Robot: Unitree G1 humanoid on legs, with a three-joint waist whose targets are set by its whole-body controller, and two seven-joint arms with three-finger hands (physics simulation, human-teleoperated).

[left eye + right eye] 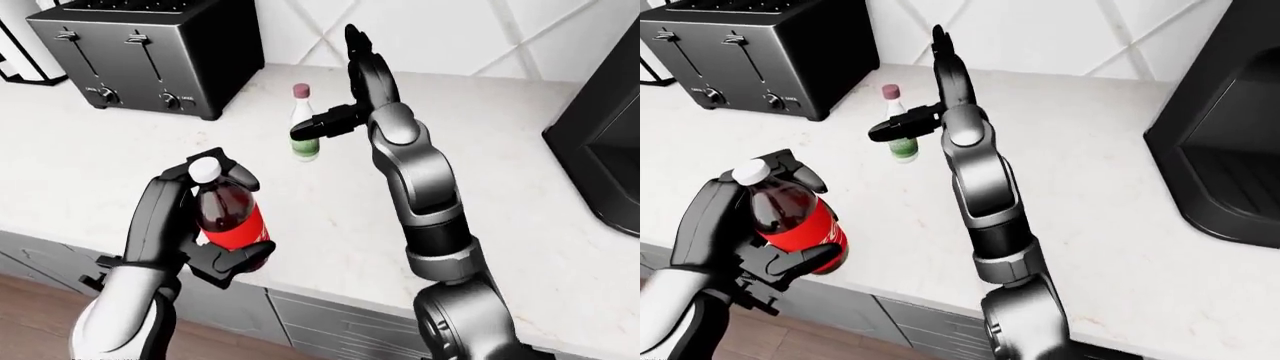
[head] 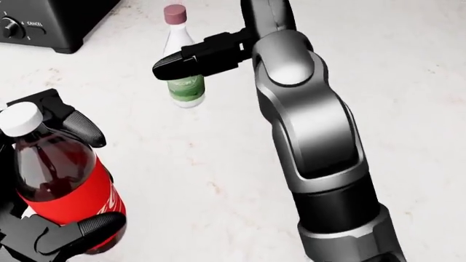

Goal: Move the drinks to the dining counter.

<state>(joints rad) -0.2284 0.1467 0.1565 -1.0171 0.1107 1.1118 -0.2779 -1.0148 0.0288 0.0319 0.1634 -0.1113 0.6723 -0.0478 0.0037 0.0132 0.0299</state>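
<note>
The only writing I can make out is on the toaster [image 2: 33, 22] at the top left of my head view, where a small word beside a knob reads "CANCEL". The red label on my cola bottle [image 1: 228, 217] carries white script at its edge, too cut off to read, and the green label on the small bottle [image 2: 183, 82] has pale lettering too blurred to tell.

My left robot hand [image 1: 195, 225] is clamped round the cola bottle: fingers [image 2: 72, 232] wrap under the red label and another finger presses near the shoulder, just below the white cap. I hold it upright at the lower left of the eye views, over the near edge of the white marbled surface [image 1: 120, 172].

My right robot hand [image 2: 218, 46] is spread apart. One black finger [image 2: 196, 60] lies across the middle of the small clear bottle with the pink cap, which stands upright on the surface right of the toaster; the other fingers point up toward the wall, away from the bottle. A dark appliance [image 1: 1230, 157] stands on the surface at the right.
</note>
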